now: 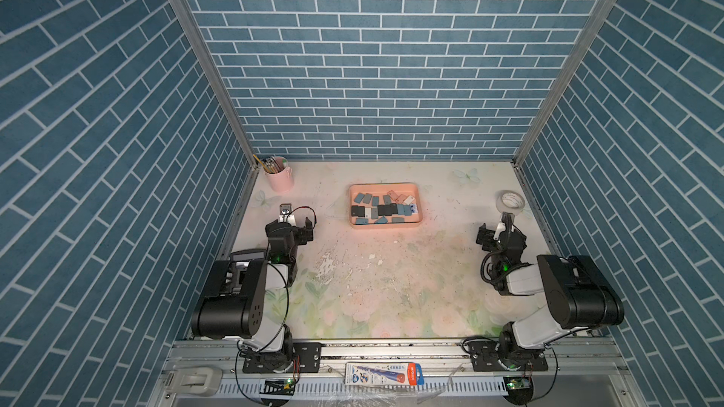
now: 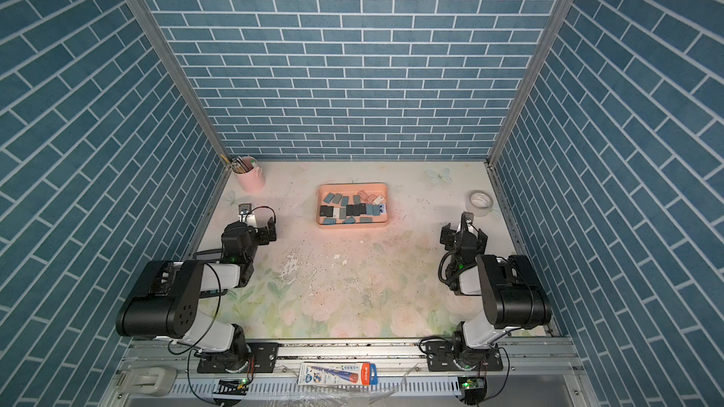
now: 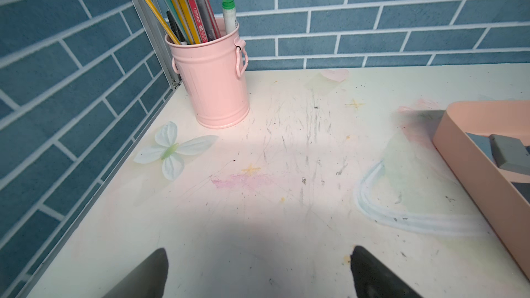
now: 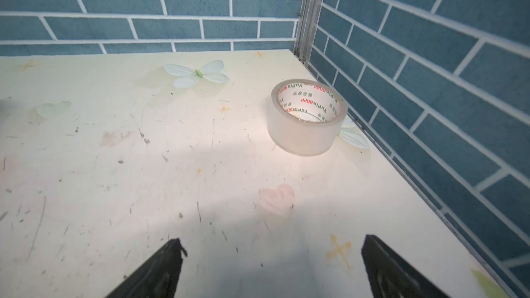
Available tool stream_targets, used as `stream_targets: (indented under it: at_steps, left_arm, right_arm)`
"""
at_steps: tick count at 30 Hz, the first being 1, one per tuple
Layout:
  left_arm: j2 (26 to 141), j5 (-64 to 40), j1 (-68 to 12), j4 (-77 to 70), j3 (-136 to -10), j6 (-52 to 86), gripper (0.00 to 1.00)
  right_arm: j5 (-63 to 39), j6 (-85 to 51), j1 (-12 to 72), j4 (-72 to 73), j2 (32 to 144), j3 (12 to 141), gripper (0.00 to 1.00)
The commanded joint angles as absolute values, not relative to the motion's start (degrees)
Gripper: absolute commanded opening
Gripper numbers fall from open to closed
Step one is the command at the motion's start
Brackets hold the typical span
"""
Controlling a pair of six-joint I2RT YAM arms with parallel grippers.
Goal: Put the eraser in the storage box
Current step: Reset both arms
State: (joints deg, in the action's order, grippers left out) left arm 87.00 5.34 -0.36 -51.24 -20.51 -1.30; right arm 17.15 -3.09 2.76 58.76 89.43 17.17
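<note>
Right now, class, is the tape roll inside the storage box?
No, the tape roll sits on the table, well apart from the storage box.

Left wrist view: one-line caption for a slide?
Open left gripper above the scuffed table, pencil cup ahead, storage box with erasers nearby.

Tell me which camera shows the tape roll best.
The right wrist view: the tape roll sits close up, its printed core legible. Both top views show it small, without detail. The left wrist view misses it.
</note>
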Motion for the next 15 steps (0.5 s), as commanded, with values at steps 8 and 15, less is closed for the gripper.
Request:
stream_targets:
  at_steps: [8, 15]
  left_arm:
    - [86.92, 6.02, -0.62, -50.97, -21.00, -1.50, 1.00]
    - [86.90, 6.06, -0.62, -50.93, -20.95, -1.56, 1.00]
  right_arm:
    - [13.66, -5.61, -1.10, 52.03, 88.04, 21.17, 0.99]
    - [14.30, -5.10, -0.56, 51.94, 88.15, 21.26, 0.99]
